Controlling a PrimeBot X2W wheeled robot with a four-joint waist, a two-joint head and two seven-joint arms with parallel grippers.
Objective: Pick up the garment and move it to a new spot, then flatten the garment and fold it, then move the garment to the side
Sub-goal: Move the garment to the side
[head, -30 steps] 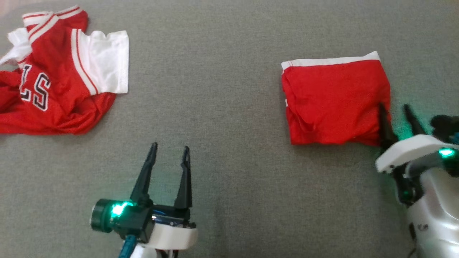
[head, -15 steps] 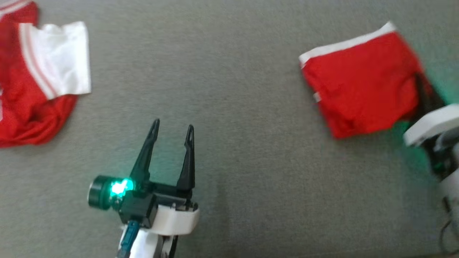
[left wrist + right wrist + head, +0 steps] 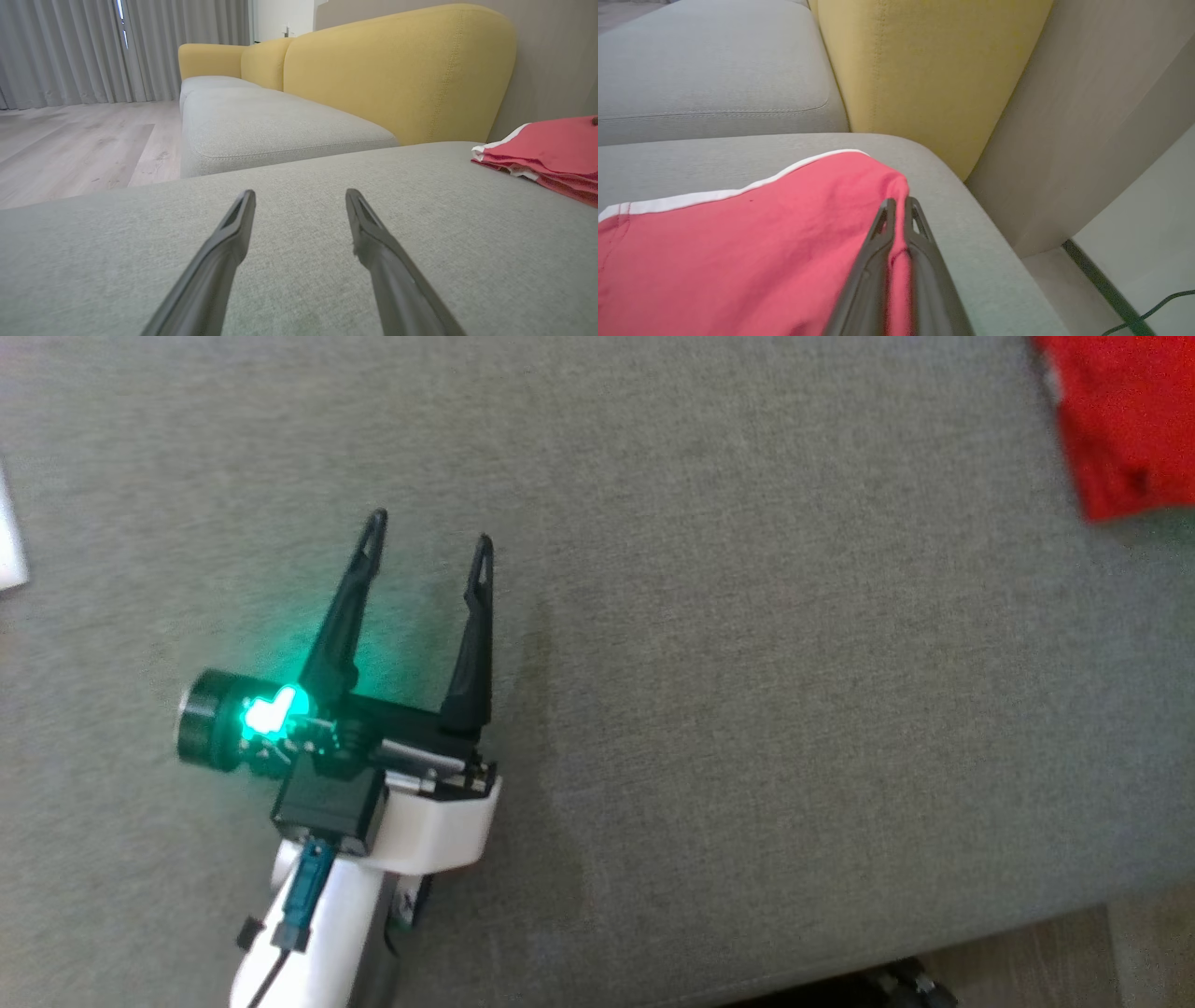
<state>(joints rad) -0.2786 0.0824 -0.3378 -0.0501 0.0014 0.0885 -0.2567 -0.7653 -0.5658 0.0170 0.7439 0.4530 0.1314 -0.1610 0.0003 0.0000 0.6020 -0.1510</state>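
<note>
Two states: my right gripper [image 3: 900,203] clamps the garment [image 3: 738,252] edge near the cushion [image 3: 971,228] rim; my left gripper [image 3: 429,528] gapes over open cushion.

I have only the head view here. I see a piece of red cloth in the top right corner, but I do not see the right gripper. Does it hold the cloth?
Observer: Yes. In the right wrist view the right gripper is shut on a raised fold at the edge of the red garment.
Operator: Thank you. Where on the sofa is that edge?
Observer: It is close to the rounded corner of the grey cushion, and a yellow backrest stands just behind that corner.
</note>
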